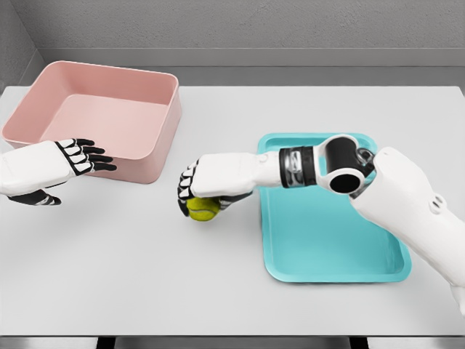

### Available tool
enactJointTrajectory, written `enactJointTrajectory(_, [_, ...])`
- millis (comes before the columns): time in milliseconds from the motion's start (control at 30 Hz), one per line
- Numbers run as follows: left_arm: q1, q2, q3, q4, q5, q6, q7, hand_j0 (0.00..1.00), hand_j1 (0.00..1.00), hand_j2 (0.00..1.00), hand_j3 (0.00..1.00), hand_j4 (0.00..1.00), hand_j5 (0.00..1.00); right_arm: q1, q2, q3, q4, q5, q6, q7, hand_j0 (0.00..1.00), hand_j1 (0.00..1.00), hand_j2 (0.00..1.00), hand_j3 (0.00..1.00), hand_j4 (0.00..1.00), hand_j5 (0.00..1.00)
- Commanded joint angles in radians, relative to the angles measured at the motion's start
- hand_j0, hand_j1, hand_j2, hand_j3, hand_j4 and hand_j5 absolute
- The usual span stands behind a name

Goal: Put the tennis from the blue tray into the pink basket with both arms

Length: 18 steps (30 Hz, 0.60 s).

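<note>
Simulated test bench: plain white tabletop, bare grey walls behind its far edge, no furnishings.

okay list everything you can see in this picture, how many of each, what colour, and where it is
tennis ball: one, yellow-green, over the bare table between basket and tray, under the right hand
pink basket: one, pink, far left of the table, nothing visible inside
blue tray: one, turquoise-blue, right of centre, nothing lying in it
table: one, white, fills most of the view
wall: grey, behind the table
right hand: one, white with black fingers, curled over the ball, arm crossing above the tray
left hand: one, white with black fingers, spread, in front of the basket's near wall
</note>
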Motion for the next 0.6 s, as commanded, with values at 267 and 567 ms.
enactJointTrajectory(267, [0.000,0.002,0.000,0.000,0.006,0.001,0.001,1.00,1.00,1.00,1.00,1.00,1.00,-0.005,0.069,0.035,0.106,0.014,0.005,-0.001,0.49,0.49,0.49,0.49,0.49,0.49])
enactJointTrajectory(567, [0.000,0.002,0.000,-0.008,0.006,0.001,0.001,1.00,1.00,1.00,1.00,1.00,1.00,-0.003,0.067,0.036,0.094,0.018,0.005,0.002,0.56,0.56,0.56,0.56,0.56,0.56])
